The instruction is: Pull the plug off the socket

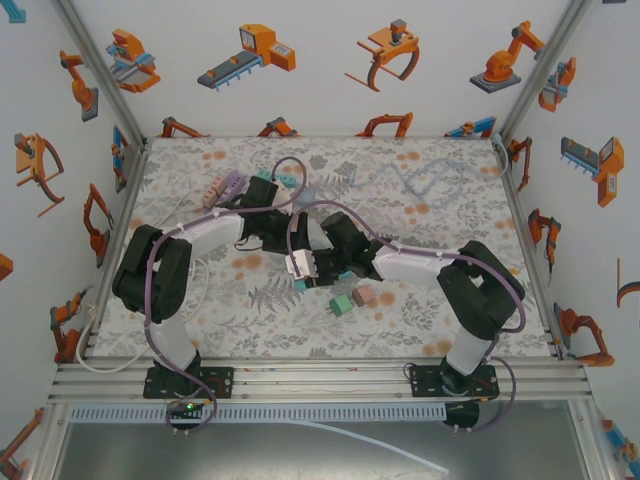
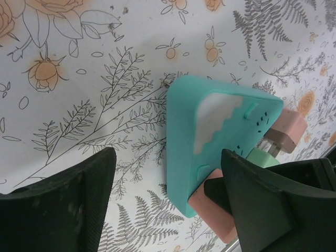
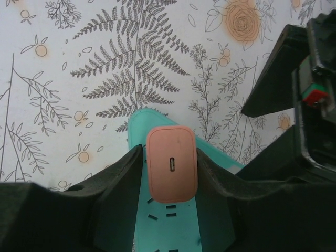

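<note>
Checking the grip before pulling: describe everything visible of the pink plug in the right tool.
The pink plug is a smooth, plastic-looking block with rounded corners and a small slot port in its end face. It sits on the face of the teal socket strip, not yet pulled. The right tool is closing on it, black fingers at two opposite sides.

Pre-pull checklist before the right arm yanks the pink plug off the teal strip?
1. Grip: right tool closing on pink plug from both sides: not yet ok.
2. Start state: pink plug seated in teal strip: ok.
3. Brace position: left tool straddles teal strip: ok.
4. Brace clamped: not ok, one finger stands apart from it.
5. Teal strip flat on table: cannot tell.
</note>
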Motion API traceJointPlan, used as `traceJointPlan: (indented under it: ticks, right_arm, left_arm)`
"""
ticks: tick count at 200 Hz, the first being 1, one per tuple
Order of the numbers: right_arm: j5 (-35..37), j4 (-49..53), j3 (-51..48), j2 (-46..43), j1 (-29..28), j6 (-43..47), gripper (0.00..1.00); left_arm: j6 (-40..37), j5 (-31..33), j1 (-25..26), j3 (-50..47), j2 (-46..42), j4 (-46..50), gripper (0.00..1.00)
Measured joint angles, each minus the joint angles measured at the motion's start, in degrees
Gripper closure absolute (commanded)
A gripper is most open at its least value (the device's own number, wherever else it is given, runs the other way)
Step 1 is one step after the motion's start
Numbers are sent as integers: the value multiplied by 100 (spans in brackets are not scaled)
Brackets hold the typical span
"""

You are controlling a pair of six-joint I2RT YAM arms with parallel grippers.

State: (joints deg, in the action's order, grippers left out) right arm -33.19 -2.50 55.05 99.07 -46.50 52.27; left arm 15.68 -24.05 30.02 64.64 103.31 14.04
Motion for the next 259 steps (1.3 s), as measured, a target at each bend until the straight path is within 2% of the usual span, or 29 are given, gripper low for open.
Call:
traceJointPlan:
  ticks: [27,114,259]
  right_arm:
    - [-44,-70,17,48,0,-48,62]
    - [-4,61,107,57,9,-278,76]
    - [219,946,518,63,-57,-496,85]
  left_arm:
    - [-4,-2,48,-31,83,20,36]
    - [105,-269,118,-304,133,-271,39]
    - [382,-579,136,-579,153,-702,44]
